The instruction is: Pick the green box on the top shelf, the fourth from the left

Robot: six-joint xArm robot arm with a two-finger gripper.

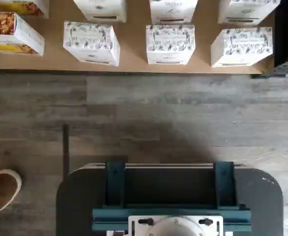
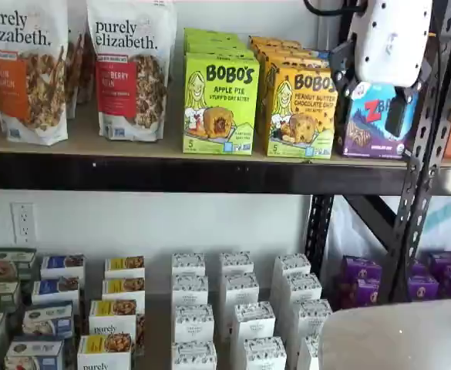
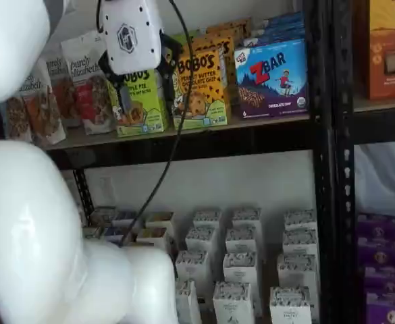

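The green box (image 2: 220, 104) is a lime-green Bobo's Apple Pie carton standing upright at the front of the top shelf (image 2: 94, 143), with more of the same behind it. My gripper (image 2: 369, 96) hangs in front of the shelf, to the right of the box and apart from it. Its two black fingers (image 2: 398, 114) stand open with nothing held between them. In a shelf view the gripper (image 3: 140, 77) partly covers the green box (image 3: 146, 108). The wrist view shows neither the box nor the fingers.
A yellow-orange Bobo's box (image 2: 301, 112) stands right of the green one, then a blue ZBar box (image 3: 271, 77). Granola bags (image 2: 129, 69) stand to its left. A black upright post (image 2: 422, 154) is at the right. Small white boxes (image 2: 240, 308) fill the lower level.
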